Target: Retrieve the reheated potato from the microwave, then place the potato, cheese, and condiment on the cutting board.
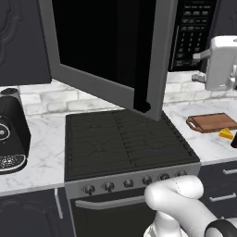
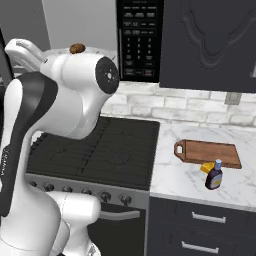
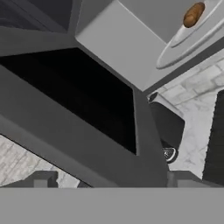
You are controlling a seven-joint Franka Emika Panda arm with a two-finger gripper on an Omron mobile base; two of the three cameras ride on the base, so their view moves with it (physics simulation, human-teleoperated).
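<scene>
One potato [image 3: 193, 14] on turntable, arm-clipped in right view | cheese [image 1: 226, 134] partly hidden by bottle | tool [image 3: 111, 181] jaws apart

Glossy white rounded arm [image 2: 65, 100] shells, dark grey joint band, black round cap with small screws.
</scene>
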